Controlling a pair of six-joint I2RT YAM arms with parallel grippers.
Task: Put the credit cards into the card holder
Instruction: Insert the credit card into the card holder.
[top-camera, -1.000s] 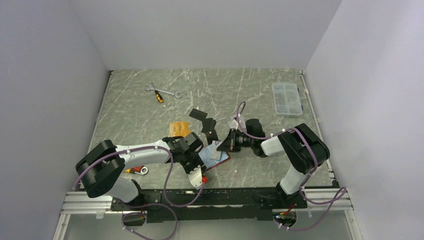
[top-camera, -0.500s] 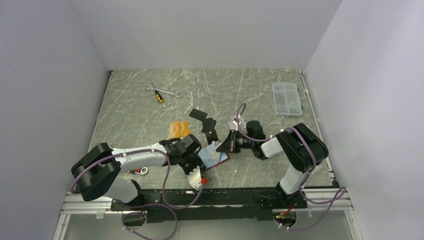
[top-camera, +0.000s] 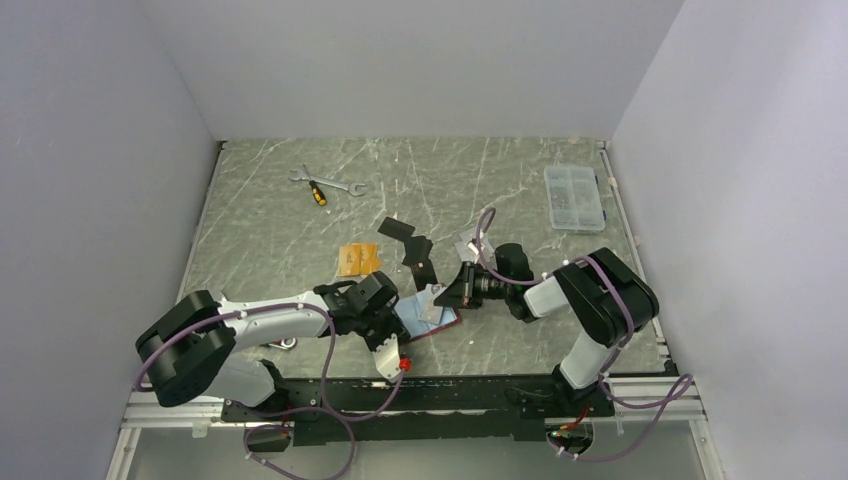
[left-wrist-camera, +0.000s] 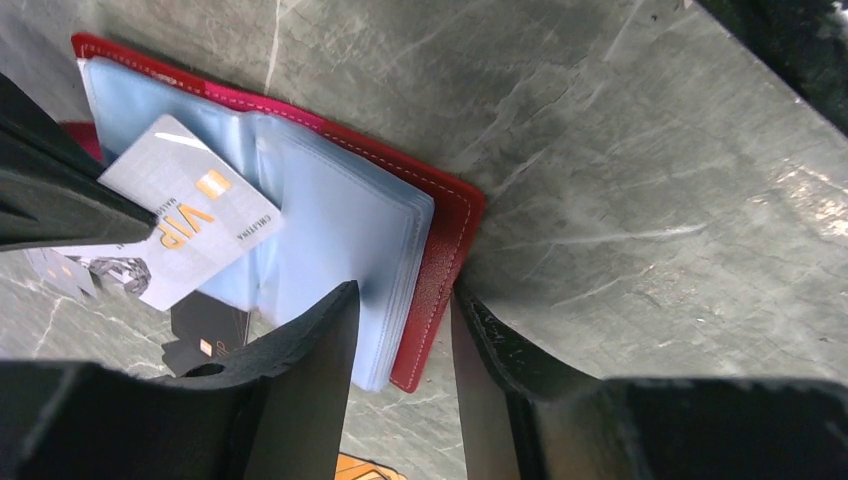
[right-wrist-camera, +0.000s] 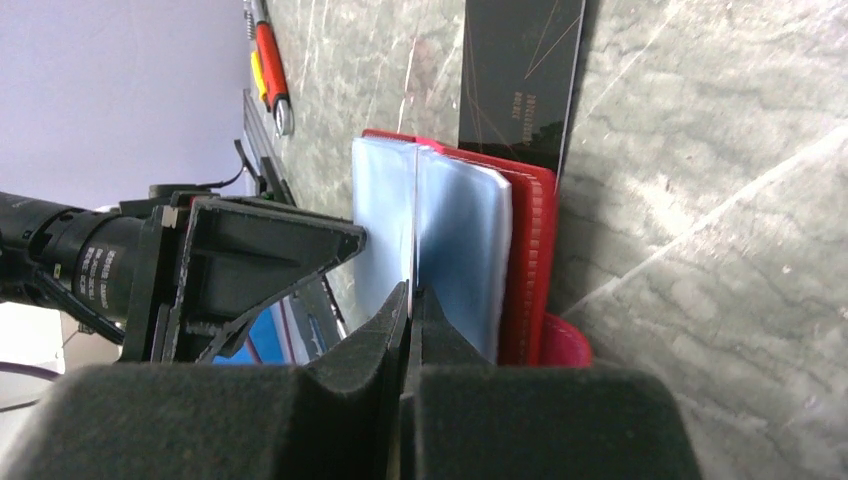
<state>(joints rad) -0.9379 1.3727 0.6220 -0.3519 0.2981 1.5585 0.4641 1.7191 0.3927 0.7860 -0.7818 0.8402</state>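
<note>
The dark-red card holder (top-camera: 432, 314) lies open on the table, its pale blue clear sleeves (left-wrist-camera: 340, 220) facing up. My right gripper (right-wrist-camera: 411, 290) is shut on a silver-grey credit card (left-wrist-camera: 190, 220) marked VIP, which rests slanted on the sleeves. My left gripper (left-wrist-camera: 405, 295) is open. It straddles the holder's left edge, one finger over the sleeves and the other beside the red cover (left-wrist-camera: 445, 215). More credit cards lie behind the holder: orange ones (top-camera: 357, 258), black ones (top-camera: 418, 252) and silver-grey ones (top-camera: 468, 245).
A clear compartment box (top-camera: 573, 197) stands at the back right. A wrench and a screwdriver (top-camera: 325, 186) lie at the back left. A small red and orange tool lies under my left arm. One black card (right-wrist-camera: 520, 70) touches the holder's far edge.
My left arm has drawn back a little to the left and toward the near edge, and its jaws have widened slightly. The right gripper has kept its hold on the silver card.
</note>
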